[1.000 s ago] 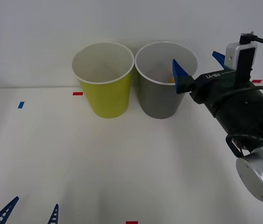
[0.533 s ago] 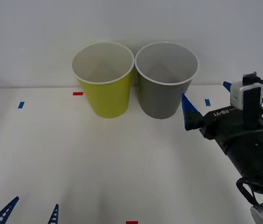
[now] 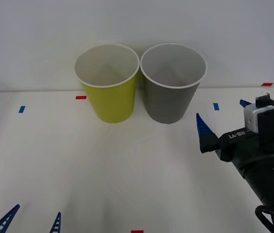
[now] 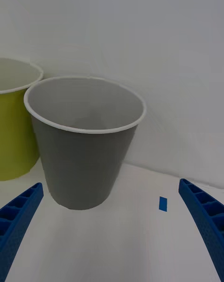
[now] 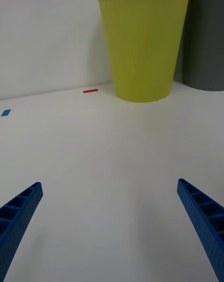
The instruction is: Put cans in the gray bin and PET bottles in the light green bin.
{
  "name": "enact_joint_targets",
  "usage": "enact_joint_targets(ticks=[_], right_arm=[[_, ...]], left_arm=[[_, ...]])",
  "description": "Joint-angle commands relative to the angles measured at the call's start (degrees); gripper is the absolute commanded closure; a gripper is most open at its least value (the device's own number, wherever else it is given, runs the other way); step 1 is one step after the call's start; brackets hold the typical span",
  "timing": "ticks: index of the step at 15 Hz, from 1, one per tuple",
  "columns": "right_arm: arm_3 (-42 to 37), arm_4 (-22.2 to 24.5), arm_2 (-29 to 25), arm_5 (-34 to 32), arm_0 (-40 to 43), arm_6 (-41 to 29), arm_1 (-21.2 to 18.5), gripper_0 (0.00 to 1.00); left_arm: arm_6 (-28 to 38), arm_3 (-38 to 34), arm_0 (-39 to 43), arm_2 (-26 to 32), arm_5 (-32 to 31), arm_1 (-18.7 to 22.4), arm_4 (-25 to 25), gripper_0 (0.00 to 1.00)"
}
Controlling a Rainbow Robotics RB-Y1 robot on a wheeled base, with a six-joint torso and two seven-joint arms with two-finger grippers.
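The gray bin point(image 3: 171, 87) is standing upright at the back of the white table point(image 3: 127, 174), right up against the pale wall, and the light green bin point(image 3: 109, 85) is sitting just beside it on the robot's left, their white rims all but touching. The right gripper point(image 3: 224, 127) is hanging high over the table to the right of the gray bin and a little nearer the robot, well apart from its wall; one blue finger point(image 3: 203, 127) is pointing up toward the bin, while the other is largely hidden behind the wrist camera block, with just a blue tip peeking out. From the right wrist the fingers are spread wide at the two corners with nothing between them, and the gray bin point(image 4: 84, 142) is filling the middle, its pale inside in view only partway down, so the bottom is out of sight and the can cannot be made out anywhere. A small blue tape mark point(image 4: 162, 203) is lying on the table beside the bin's foot. The left gripper point(image 3: 30, 222) is sitting far nearer the robot than the gray bin and off to its left, cut off by the frame, just two blue tips showing, spread apart and holding nothing. A red tape mark point(image 5: 90, 91) is lying near the light green bin's base.
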Motion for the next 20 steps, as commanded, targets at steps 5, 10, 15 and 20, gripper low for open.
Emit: enact_joint_targets(ticks=[5,10,15,20], right_arm=[[18.0,11.6,-2.2,-32.7,10.3,-0.2,11.4,0.0],[28.1,11.3,-5.6,-49.4,14.9,-0.8,13.7,0.0],[28.1,3.9,-6.3,-54.5,19.4,0.4,12.2,0.0],[35.6,-0.3,-6.0,-65.2,20.1,2.6,12.7,0.0]], left_arm=[[0.0,0.0,0.0,0.0,0.0,0.0,0.0,0.0],[0.0,0.0,0.0,0.0,0.0,0.0,0.0,0.0],[0.0,0.0,0.0,0.0,0.0,0.0,0.0,0.0],[0.0,0.0,0.0,0.0,0.0,0.0,0.0,0.0]])
